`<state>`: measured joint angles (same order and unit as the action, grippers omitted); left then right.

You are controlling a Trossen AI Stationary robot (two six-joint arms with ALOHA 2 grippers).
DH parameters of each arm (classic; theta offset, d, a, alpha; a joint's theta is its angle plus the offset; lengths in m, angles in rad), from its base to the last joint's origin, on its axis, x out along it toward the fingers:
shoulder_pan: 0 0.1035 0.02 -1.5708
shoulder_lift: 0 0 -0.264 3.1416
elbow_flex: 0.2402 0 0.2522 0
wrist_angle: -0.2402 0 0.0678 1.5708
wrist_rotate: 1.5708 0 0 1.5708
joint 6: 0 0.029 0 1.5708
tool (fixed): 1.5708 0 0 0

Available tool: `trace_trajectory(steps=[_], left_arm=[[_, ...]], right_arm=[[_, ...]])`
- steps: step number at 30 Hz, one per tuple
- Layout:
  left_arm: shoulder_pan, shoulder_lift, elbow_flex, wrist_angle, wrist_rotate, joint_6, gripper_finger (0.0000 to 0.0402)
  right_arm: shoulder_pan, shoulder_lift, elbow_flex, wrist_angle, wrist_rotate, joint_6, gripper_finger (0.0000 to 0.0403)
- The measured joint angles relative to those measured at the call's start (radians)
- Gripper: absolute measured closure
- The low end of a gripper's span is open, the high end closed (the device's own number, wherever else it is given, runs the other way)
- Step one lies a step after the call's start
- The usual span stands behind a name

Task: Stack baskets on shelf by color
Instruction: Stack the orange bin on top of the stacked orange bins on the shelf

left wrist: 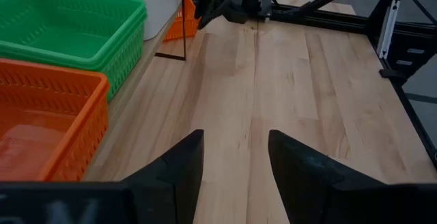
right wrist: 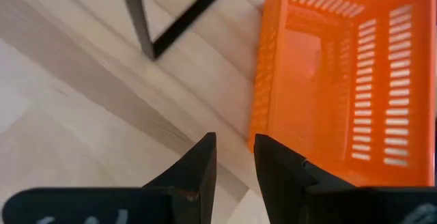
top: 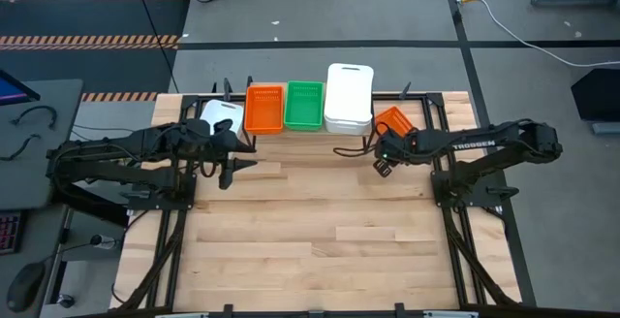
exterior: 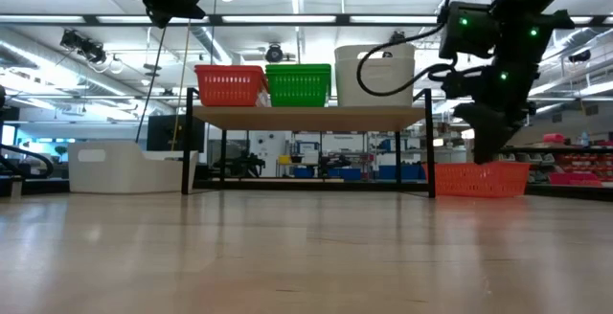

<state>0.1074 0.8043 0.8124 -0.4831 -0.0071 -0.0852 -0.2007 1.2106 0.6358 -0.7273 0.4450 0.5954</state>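
The step in hand is judged to be the pick-up of a loose orange basket (top: 394, 120), seen right of centre in the upper part of the high view, lying askew on the table (top: 320, 250) just beside the right end of the shelf (exterior: 306, 116). The right gripper (top: 382, 163) is held just below-left of it; in the right wrist view its fingers (right wrist: 198, 166) are seen a narrow gap apart, with nothing between them, beside the basket's near wall. On the shelf are shown — from left to right in the low view — an orange stack (exterior: 230, 84), a green stack (exterior: 299, 83) and a white stack (exterior: 375, 77). One white basket (exterior: 129, 168) rests on the table at the shelf's left end. The left gripper (top: 230, 173) is held over bare table near it, fingers apart and empty. Next, a wall of the loose basket has to be straddled and pinched — then the basket lifted across the shelf to the orange stack.
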Motion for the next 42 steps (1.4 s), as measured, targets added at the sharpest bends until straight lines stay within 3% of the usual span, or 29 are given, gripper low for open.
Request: trace_trajectory(steps=[9, 20, 22, 29, 36, 42], left_arm=[[0.0, 0.0, 0.0, 0.0, -0.005, 0.003, 0.023], [0.0, 0.0, 0.0, 0.0, -0.034, 0.003, 0.023], [0.0, 0.0, 0.0, 0.0, -0.034, 0.001, 0.023], [0.0, 0.0, 0.0, 0.0, -0.034, -0.008, 0.023], [0.0, 0.0, 0.0, 0.0, -0.034, -0.008, 0.023], [0.0, 0.0, 0.0, 0.0, -0.034, -0.007, 0.023]], right_arm=[[0.004, 0.0, -0.105, 0.057, 0.021, 0.065, 0.03], [0.05, 0.0, -0.115, 0.153, -0.265, 0.109, 0.03], [0.076, 0.0, -0.095, 0.123, -0.213, 0.105, 0.0302], [0.107, -0.002, 0.023, -0.077, 0.134, 0.112, 0.0312], [0.04, -0.002, 0.0, -0.15, 0.176, 0.12, 0.0304], [0.055, -0.01, 0.0, -0.171, 0.293, 0.135, 0.031]])
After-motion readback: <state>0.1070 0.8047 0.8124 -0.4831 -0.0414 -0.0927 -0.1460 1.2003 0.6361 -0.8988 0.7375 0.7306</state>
